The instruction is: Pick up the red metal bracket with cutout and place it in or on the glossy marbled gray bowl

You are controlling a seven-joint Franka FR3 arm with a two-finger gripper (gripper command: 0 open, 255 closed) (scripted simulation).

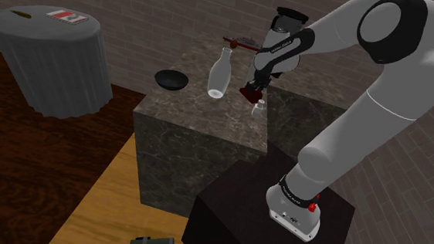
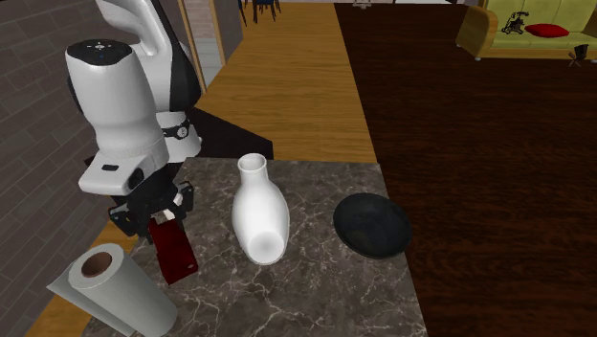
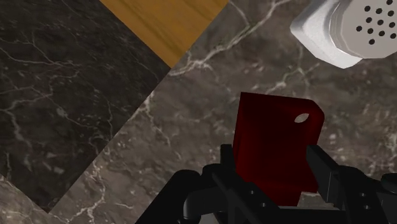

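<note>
hand (image 3: pixel 272 167) clamps red bracket (image 3: pixel 270 137) (white shaker (image 3: pixel 347 28) near) | white vase (image 2: pixel 259 215) between it and dark bowl (image 2: pixel 372 226)

Vase (image 2: pixel 259 218) on counter (image 2: pixel 316 292), betw. bowl (image 2: pixel 372 226) & bracket (image 2: pixel 173 249); bracket in hand (image 2: pixel 158 222).

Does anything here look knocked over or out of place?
No: the paper roll stands upright on the counter. The vase and bowl stand upright; the gripper holds the bracket.
</note>
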